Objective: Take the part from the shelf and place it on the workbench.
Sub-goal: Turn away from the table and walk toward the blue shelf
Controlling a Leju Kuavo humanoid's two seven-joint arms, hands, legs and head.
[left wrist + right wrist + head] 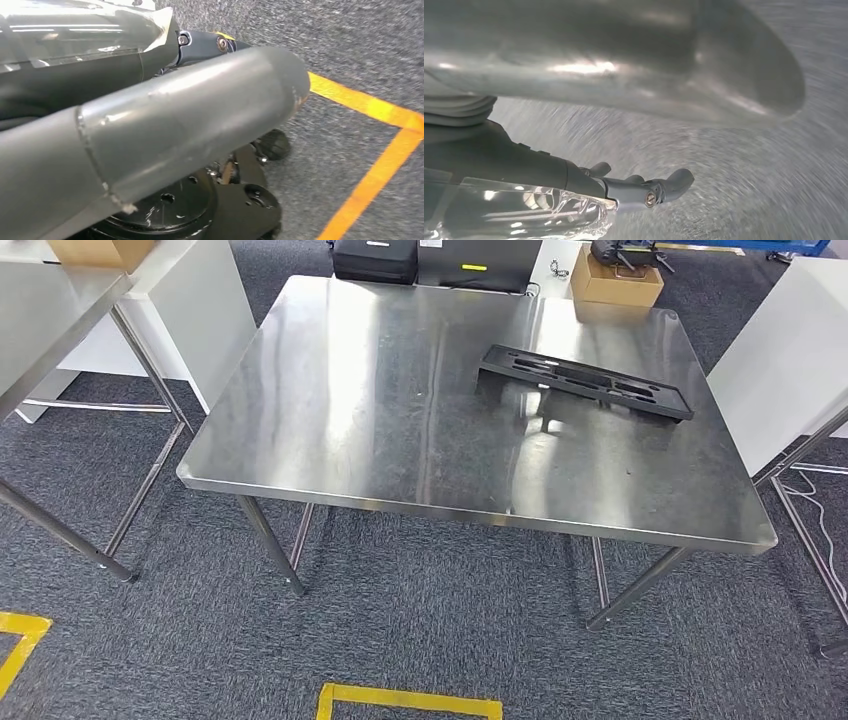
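Yellow floor tape point(408, 700) lies nearest us on the grey carpet point(420, 620), with a second corner of it at the lower left of the head view. Our arms hang at our sides. In the left wrist view the left hand point(165, 130) shows as a thick grey thumb over the carpet and tape; we cannot tell from it whether the fingers are apart or curled. In the right wrist view the right hand point(624, 187) has its grey fingers extended and slightly apart, holding nothing; the carpet behind is motion-blurred.

Beyond the tape stands the steel workbench point(350, 420). On its far right portion rests the black part point(585, 381), a long flat tray-like piece with recesses, one end apparently propped slightly off the surface.

Behind the bench: a cardboard box point(615, 282) and a black case point(375, 258).

Judgement: the part appears already placed. Risk from here: the raised end suggests uneven seating, so a knock against the bench while we move could shift the part.
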